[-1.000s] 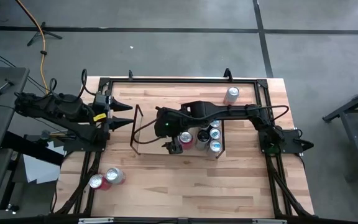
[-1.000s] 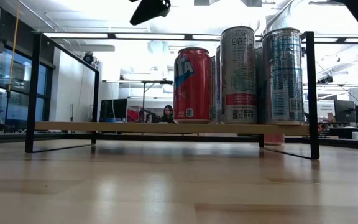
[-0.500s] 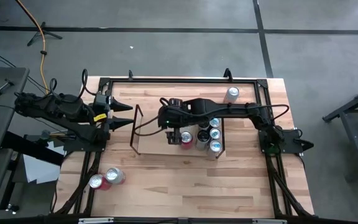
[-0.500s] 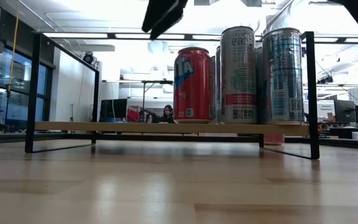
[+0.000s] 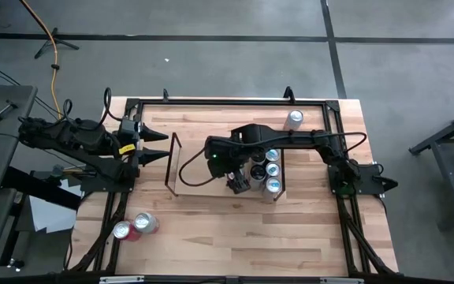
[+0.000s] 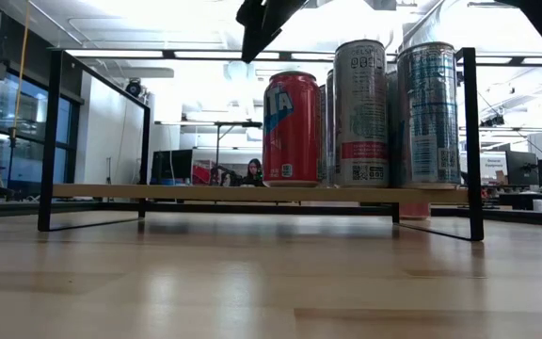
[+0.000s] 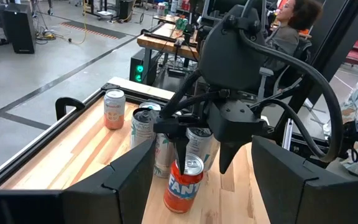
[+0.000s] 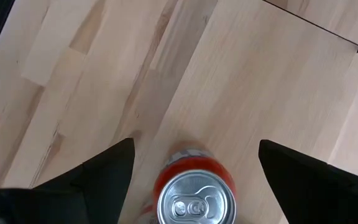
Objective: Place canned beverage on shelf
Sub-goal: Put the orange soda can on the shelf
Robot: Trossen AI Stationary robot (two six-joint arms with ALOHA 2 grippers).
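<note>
One red can (image 7: 184,183) lettered "FANTA" stands upright on the shelf (image 5: 199,175), at the left of the cans grouped on the shelf's right end. Several taller silver cans (image 6: 361,113) are seen beside it there; their exact count cannot be told, and their labels carry small print too fine to read. A lone pale can (image 5: 293,120) stands on the desk (image 5: 235,237) beyond the shelf, and two cans (image 5: 134,226) lie at the desk's near left corner. The right hand (image 7: 199,150) is held just above the red can, its fingers spread apart and nothing gripped. The left hand (image 5: 162,146) waits at the desk's left edge, fingers parted and empty.
</note>
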